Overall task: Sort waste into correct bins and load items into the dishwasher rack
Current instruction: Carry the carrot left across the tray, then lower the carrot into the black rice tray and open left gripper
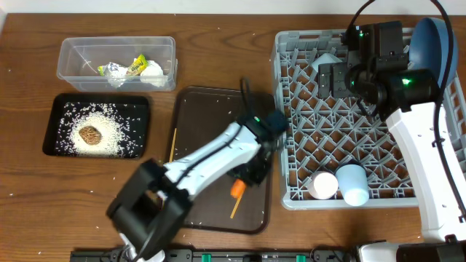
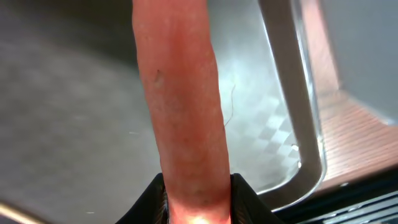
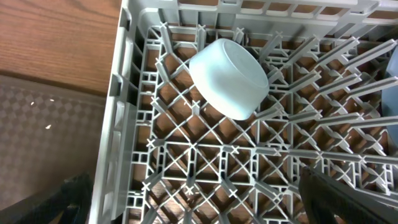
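Left hand [image 1: 249,177] clenched on orange carrot [image 2: 183,118], pinching one end; rest juts out past fingers. Carrot over dark-brown serving tray [image 1: 211,109], toward its 4 o'clock corner; lifted or resting, cannot tell. Judgement: carrot stiff, light, smooth-skinned, tapered; end grip likely to pivot or slide, mid-length hold safer. Probably belongs in black tray [image 1: 49,131], 9 o'clock on desk [image 1: 29,29], with rice [image 1: 109,138]. Right hand [image 1: 329,78] released, empty, above dishwasher rack [image 1: 279,109] near light-blue bowl [image 3: 229,78].
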### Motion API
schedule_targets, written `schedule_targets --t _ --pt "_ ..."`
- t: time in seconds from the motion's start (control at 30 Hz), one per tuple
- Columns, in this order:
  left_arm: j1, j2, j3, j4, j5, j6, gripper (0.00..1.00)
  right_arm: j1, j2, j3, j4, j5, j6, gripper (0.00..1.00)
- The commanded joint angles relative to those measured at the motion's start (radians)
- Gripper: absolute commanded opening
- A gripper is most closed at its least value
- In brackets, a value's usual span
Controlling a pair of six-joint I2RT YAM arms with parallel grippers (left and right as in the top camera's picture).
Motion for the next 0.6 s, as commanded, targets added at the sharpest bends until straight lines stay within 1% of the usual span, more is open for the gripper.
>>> schedule_targets --t 0.0,0.07,0.23,0.4,0.57 --pt "0.071 -0.059 0.031 0.003 -0.088 0.005 0.06 -0.013 -0.009 0.002 -0.003 0.011 0.009 0.99" --pt "0.136 -0.066 0.031 0.006 -0.130 -0.014 0.06 -0.014 -0.009 0.002 -0.003 0.011 0.009 0.99" --pt "0.363 -0.066 0.031 0.020 -0.131 -0.027 0.06 -0.014 -0.009 0.002 -0.002 0.010 0.010 0.99" --pt "0.631 -0.066 0.031 0.086 -0.115 -0.124 0.06 -0.014 -0.009 0.002 -0.001 0.010 0.010 0.99" --pt "0.826 -0.065 0.027 0.162 -0.105 -0.220 0.06 -0.014 -0.009 0.002 -0.003 0.010 0.010 0.99"
